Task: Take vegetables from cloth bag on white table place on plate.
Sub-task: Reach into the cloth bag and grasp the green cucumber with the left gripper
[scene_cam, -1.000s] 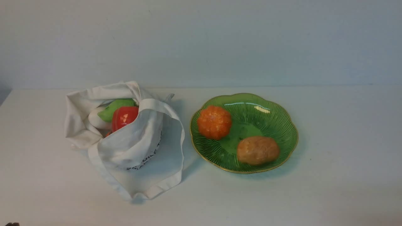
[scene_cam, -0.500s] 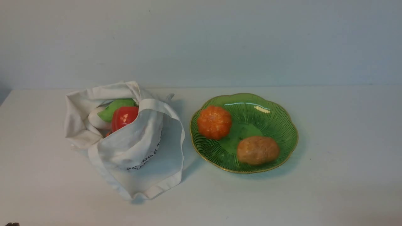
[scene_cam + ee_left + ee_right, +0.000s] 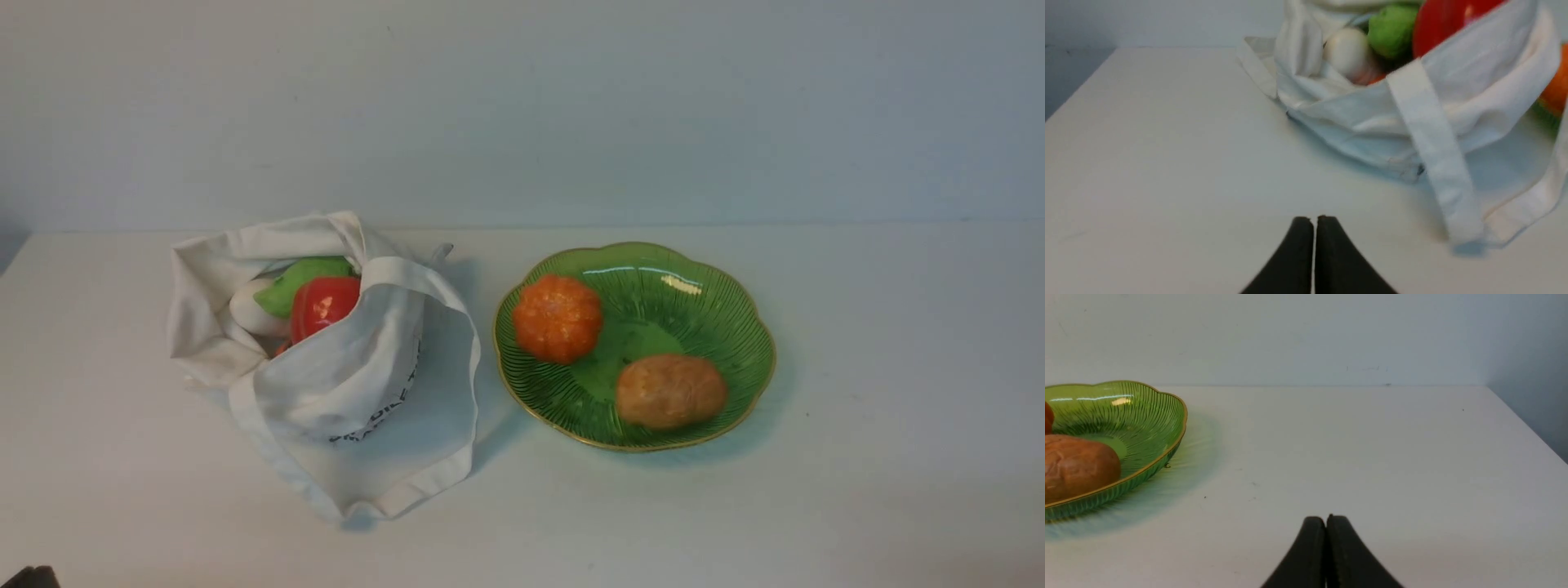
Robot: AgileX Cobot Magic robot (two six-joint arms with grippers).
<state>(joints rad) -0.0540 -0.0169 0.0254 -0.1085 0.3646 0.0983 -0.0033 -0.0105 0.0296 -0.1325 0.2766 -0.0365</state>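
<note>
left gripper (image 3: 1314, 220): black fingers pressed together with nothing between them, held low over bare tabletop, tips aimed toward the cloth bag (image 3: 359, 384) and short of touching it. right gripper (image 3: 1326, 518): fingers likewise closed on nothing, low over the table, apart from the plate (image 3: 718, 327), which lay to its left. in the front view only a dark corner of the left arm showed at the lower left edge. cloth bag: off-white, slumped open on the left half of the white table (image 3: 857, 490), one strap looped toward the front, black lettering partly folded under. inside its mouth: light green pod (image 3: 302, 278), red bell pepper (image 3: 322, 306) just beside it, white oval (image 3: 245, 314) behind the folded rim. plate: green ribbed glass, scalloped gold edge, right of the bag and not touching it. on the plate: orange pumpkin (image 3: 558, 318) at its left side, brown potato (image 3: 669, 392) nearer the front, the two apart. surface: matte white, a few small specks. room: plain pale wall (image 3: 522, 106) meeting the table's far edge.
</note>
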